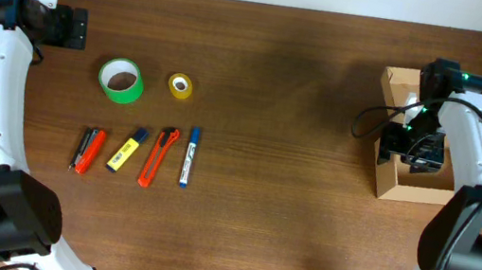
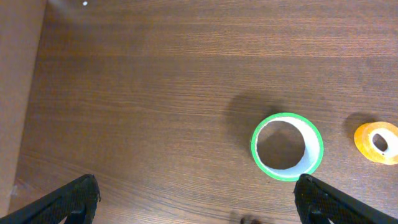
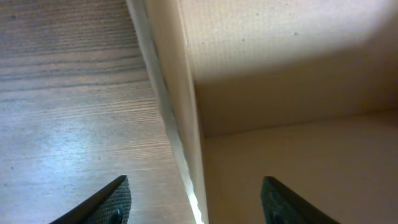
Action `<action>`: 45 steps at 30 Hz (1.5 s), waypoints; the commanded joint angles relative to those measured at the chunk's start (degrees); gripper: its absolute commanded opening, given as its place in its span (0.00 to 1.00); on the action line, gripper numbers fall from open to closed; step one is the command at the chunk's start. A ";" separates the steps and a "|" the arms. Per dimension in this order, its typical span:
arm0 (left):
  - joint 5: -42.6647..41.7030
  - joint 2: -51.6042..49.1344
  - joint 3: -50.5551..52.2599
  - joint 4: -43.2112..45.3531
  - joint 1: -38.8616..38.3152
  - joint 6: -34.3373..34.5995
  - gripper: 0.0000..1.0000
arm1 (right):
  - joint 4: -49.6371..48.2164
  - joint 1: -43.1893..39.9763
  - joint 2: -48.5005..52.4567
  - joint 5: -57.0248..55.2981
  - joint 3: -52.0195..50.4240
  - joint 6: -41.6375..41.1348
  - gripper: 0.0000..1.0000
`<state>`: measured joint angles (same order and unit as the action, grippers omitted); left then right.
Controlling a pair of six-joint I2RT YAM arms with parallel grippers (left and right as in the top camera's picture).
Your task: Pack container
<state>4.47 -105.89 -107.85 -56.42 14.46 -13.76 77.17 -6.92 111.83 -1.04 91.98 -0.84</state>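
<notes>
The container (image 1: 417,186), a brown cardboard box with its top open, sits at the right of the table. My right gripper (image 1: 401,146) is at its left wall. In the right wrist view the jaws stand apart astride that wall (image 3: 181,93), one finger (image 3: 109,202) over the table outside and the other over the box's inside, neither touching the cardboard. My left gripper (image 1: 71,26) hangs wide open at the far left, holding nothing. In its wrist view my left gripper (image 2: 199,202) is high above the table, well away from a green tape roll (image 2: 286,147).
Left of centre lie the green tape roll (image 1: 122,80) and a small yellow tape roll (image 1: 180,86). Below them is a row: a red and black marker (image 1: 88,151), a yellow highlighter (image 1: 127,151), an orange cutter (image 1: 157,155) and a blue marker (image 1: 189,156).
</notes>
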 commanded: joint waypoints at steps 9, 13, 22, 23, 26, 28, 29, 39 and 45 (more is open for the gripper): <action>-1.99 -0.09 -0.68 0.11 1.09 -0.50 0.99 | 0.00 0.90 4.87 0.04 0.11 -0.07 0.15; -1.97 -0.09 -0.68 0.11 1.11 -0.50 0.99 | -0.50 0.90 5.29 -2.25 0.11 -1.31 0.04; -1.97 -0.09 -0.68 0.13 1.11 -0.50 0.99 | -0.79 0.85 5.16 -1.03 2.01 -1.27 0.04; -1.97 -0.09 -0.68 0.15 1.11 -0.50 0.99 | -0.37 0.85 5.14 -0.22 3.04 -1.27 0.04; -1.99 -0.09 -0.68 0.28 1.11 -0.50 0.99 | 1.51 0.85 5.09 3.30 8.07 -1.31 0.04; -1.99 -0.09 -0.68 0.28 1.11 -0.50 0.99 | 2.84 0.98 5.09 4.13 11.89 -1.92 0.04; -2.01 -0.09 -0.68 0.28 1.11 -0.50 0.99 | 3.78 1.05 5.09 4.07 14.23 -2.69 0.04; -2.21 -0.09 -0.68 0.28 1.09 -0.50 0.99 | 12.83 4.66 5.11 3.85 37.05 -6.99 0.04; -2.23 -0.09 -0.68 0.26 1.09 -0.50 0.99 | 15.45 13.27 5.11 3.80 44.06 -8.63 0.04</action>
<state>3.11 -105.86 -107.85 -56.27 15.25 -13.76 92.29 2.02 116.77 2.46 133.38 -7.60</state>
